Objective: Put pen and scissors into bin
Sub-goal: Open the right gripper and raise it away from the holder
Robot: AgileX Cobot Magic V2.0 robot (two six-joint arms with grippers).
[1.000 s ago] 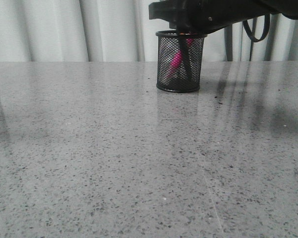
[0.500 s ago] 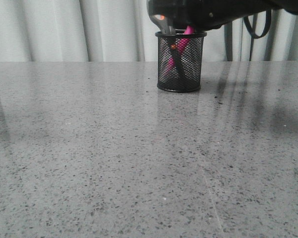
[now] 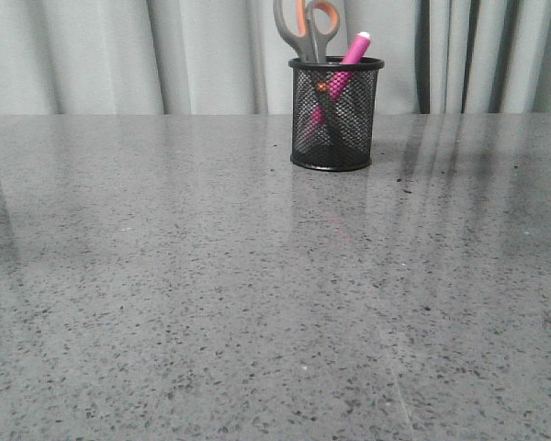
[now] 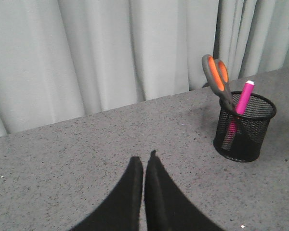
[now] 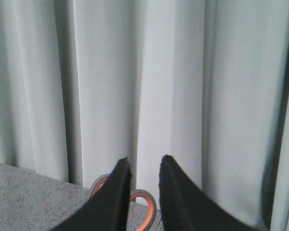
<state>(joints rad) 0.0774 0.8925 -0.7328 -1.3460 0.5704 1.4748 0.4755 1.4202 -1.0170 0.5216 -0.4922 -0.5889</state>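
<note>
Down at the left gripper, the two black tapered fingers lie pressed together with only a hairline seam between them, holding nothing, poised above the grey speckled stone table. The right gripper has its black fingers set a narrow gap apart, also empty, and through that gap the orange-lined grey loops of the scissors peek up from below, with pale pleated curtain filling the rest of that view.

Outward from the fingers stands the small black wire-mesh cylindrical bin with a solid rim and base, upright on the far part of the table, close to the curtain. Both task items are inside it. The scissors with grey handles and orange inner lining stand blades-down, handles rising well above the rim, an orange pivot dot showing through the mesh. The thick bright pink pen with a white end tip leans diagonally in the same cup, its tip sticking out over the rim on the robot's right side of the scissors handles; the two appear to cross inside the mesh, though whether they touch is hard to tell.

From the left wrist camera the bin sits well apart from that gripper, with scissors and pen both protruding.

No brand, label or writing can be read on the pen, the scissors or the bin
</note>
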